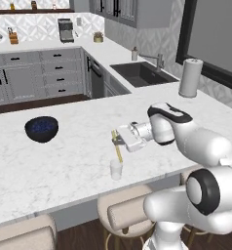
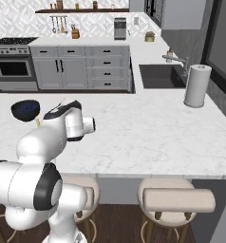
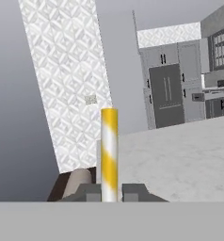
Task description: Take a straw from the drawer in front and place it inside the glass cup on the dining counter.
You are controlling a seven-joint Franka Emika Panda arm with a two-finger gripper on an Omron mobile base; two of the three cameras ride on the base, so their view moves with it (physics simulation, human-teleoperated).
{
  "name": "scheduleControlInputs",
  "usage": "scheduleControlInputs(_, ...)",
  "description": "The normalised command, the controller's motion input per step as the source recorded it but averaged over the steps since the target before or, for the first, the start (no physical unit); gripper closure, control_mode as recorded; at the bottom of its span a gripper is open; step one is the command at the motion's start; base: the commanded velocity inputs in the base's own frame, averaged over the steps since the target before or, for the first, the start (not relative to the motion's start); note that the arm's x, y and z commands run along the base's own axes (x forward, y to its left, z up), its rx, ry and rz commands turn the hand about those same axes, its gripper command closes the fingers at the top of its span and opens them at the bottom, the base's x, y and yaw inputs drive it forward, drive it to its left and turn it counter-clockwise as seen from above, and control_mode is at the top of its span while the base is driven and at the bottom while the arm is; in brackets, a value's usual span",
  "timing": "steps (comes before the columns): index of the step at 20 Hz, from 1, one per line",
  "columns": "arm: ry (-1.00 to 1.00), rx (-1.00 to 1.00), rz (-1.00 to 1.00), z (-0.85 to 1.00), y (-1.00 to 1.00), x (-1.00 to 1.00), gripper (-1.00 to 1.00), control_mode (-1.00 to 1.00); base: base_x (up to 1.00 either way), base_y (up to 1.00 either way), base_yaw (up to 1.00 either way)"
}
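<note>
My gripper (image 1: 116, 139) hangs over the dining counter (image 1: 59, 168) and is shut on the straw (image 1: 118, 150). The straw slants down from the fingers, and its lower end reaches the mouth of the glass cup (image 1: 116, 170), a small clear tumbler near the counter's front edge. Whether the tip is inside the cup I cannot tell. In the hand view the straw (image 3: 109, 150) stands upright, striped yellow and white, pinched between the two dark fingertips of the gripper (image 3: 109, 193). In the right base view my arm hides the gripper, and the dining counter (image 2: 148, 137) stretches to the right.
A dark blue bowl (image 1: 41, 128) sits on the counter to the left of the cup. A paper towel roll (image 1: 190, 77) stands at the far right, with a sink (image 1: 142, 73) behind it. Bar stools (image 1: 123, 215) stand under the counter's front edge. Grey cabinets (image 1: 40, 73) line the back.
</note>
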Motion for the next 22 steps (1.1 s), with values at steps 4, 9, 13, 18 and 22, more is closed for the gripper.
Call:
scheduleControlInputs(4, 0.0, 0.01, 0.0, -0.37, 0.01, 0.18, 1.0, -1.0, 0.0, 0.0, 0.0)
scheduleControlInputs(9, -0.02, 0.0, 0.02, -0.25, 0.0, 0.27, 1.0, -1.0, 0.0, 0.0, 0.0)
scheduleControlInputs(13, -0.02, 0.0, 0.04, -0.18, 0.03, 0.31, 1.0, -1.0, 0.0, 0.0, 0.0)
scheduleControlInputs(18, -0.07, 0.0, 0.04, -0.13, 0.01, 0.16, 1.0, -1.0, 0.0, 0.0, 0.0)
scheduleControlInputs(22, -0.12, 0.0, 0.02, 0.0, 0.01, -0.12, 1.0, -1.0, 0.0, 0.0, 0.0)
